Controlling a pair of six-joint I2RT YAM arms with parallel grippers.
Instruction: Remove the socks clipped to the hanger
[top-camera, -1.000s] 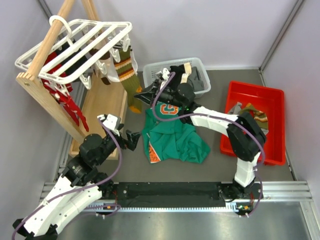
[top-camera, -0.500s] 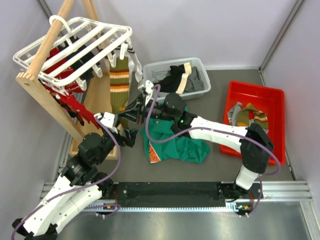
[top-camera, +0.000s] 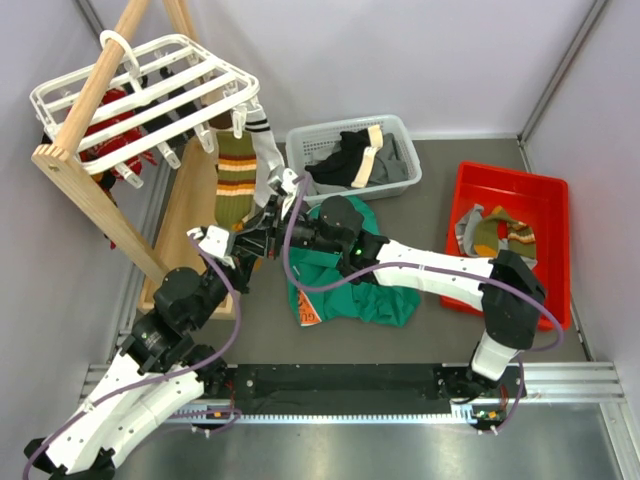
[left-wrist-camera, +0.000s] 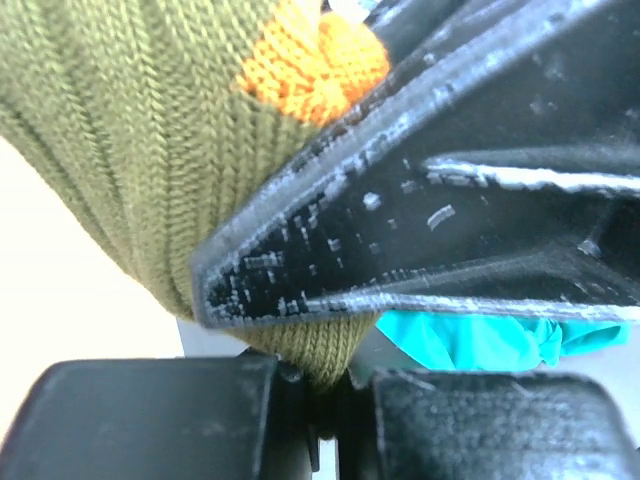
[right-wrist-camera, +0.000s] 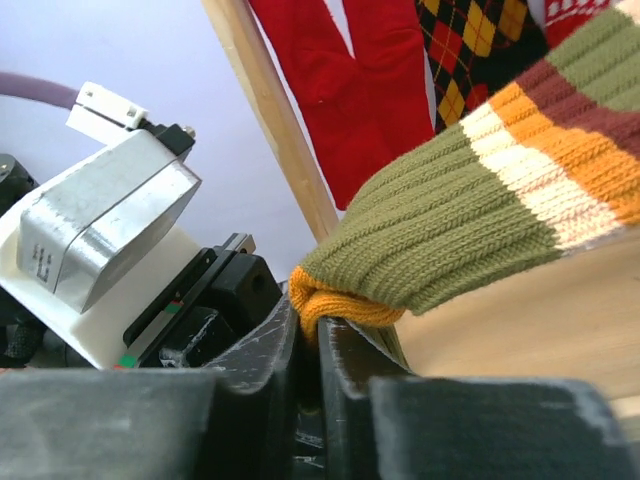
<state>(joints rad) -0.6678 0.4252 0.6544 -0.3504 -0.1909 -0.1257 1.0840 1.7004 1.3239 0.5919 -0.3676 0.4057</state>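
A sec ago your left gripper (left-wrist-camera: 322, 385) hung wide open, near the striped sock's toe. Now it has hardly moved, and it's clamped tight on the toe end of the striped sock (top-camera: 234, 178). Your right gripper (right-wrist-camera: 312, 330) has slid left w/ the sock. It pinches the orange toe too, jaws squeezed on it. The hanger (top-camera: 150, 85) has swung round on its hook, so the sock hangs more to the left than before.

Around it: a white sock (top-camera: 266, 160) w/ dark bands hangs just right of the striped one. Red socks (top-camera: 112, 105) are clipped on the hanger's left side. The wooden rack (top-camera: 95, 200) holds the hanger up, and its leg stands just left of both grippers. The green shirt (top-camera: 345, 298) lies on the table under the right arm. Far & right sits the grey basket (top-camera: 410, 160) w/ dark clothes, then the red bin (top-camera: 520, 178) w/ socks in it. The 2 grippers are nose to nose, so each fills much of the other's cam view.

The striped sock is still on the hanger. Its long side runs up-down: cuff up at the clips, far; toe low & near, btwn both grippers.
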